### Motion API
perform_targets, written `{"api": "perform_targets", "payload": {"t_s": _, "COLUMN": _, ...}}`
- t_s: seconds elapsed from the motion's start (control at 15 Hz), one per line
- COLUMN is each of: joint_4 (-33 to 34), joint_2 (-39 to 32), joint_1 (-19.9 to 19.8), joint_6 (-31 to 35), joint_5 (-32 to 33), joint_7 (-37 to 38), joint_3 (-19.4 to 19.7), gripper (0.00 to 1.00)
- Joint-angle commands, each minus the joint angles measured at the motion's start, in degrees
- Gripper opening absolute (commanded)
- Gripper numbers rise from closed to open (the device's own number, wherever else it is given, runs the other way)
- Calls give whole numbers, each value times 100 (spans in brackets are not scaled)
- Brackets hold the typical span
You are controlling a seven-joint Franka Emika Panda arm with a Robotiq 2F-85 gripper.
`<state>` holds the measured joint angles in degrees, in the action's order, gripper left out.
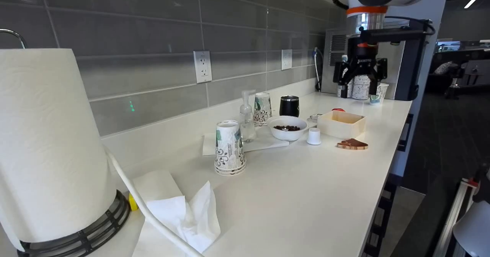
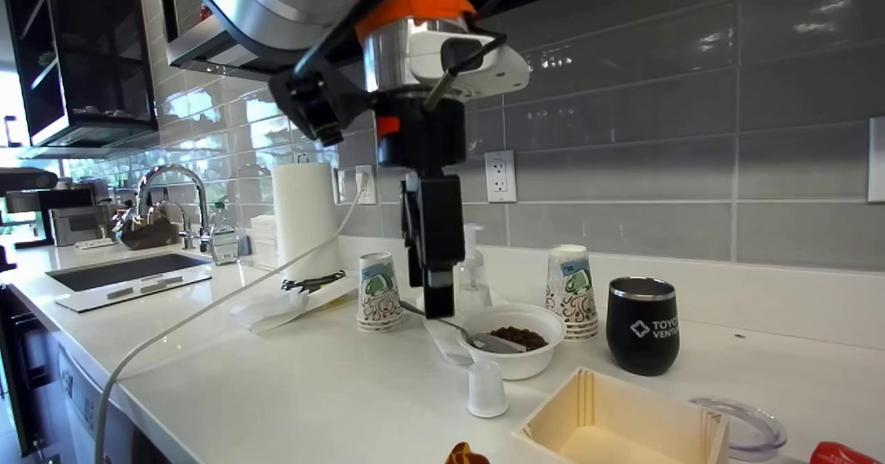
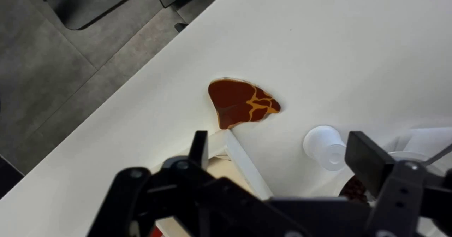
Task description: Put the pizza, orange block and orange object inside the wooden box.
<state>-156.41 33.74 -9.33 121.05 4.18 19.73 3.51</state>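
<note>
The pizza, a flat brown piece with orange lines, lies on the counter by a corner of the wooden box in an exterior view and in the wrist view; an exterior view cuts it off at the bottom edge. The wooden box, pale and shallow, shows in both exterior views and partly in the wrist view. The visible part of its inside holds nothing. My gripper is open and empty above the counter, fingers wide apart in the wrist view. I cannot make out the orange block or orange object.
A small white cup and a white bowl with dark pieces and a spoon stand beside the box. A red thing and clear lid lie near it. Paper cups, a black tumbler and a soap bottle stand near the wall.
</note>
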Motion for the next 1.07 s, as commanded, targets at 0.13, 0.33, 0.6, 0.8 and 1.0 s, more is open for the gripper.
{"api": "perform_targets", "payload": {"t_s": 0.13, "joint_4": -242, "joint_2": -549, "joint_1": -276, "joint_6": 1288, "joint_5": -485, "joint_7": 200, "joint_3": 92, "gripper": 100}}
{"api": "perform_targets", "payload": {"t_s": 0.33, "joint_4": -241, "joint_2": -967, "joint_1": -266, "joint_6": 1824, "joint_5": -637, "joint_7": 110, "joint_3": 118, "gripper": 100}}
{"api": "perform_targets", "payload": {"t_s": 0.6, "joint_4": -244, "joint_2": -1486, "joint_1": -196, "joint_6": 2247, "joint_5": -864, "joint_7": 52, "joint_3": 154, "gripper": 100}}
{"api": "perform_targets", "payload": {"t_s": 0.8, "joint_4": -245, "joint_2": -1739, "joint_1": -177, "joint_6": 2327, "joint_5": -983, "joint_7": 64, "joint_3": 161, "gripper": 100}}
{"api": "perform_targets", "payload": {"t_s": 1.0, "joint_4": -245, "joint_2": -1891, "joint_1": -200, "joint_6": 2299, "joint_5": -1058, "joint_7": 99, "joint_3": 184, "gripper": 100}}
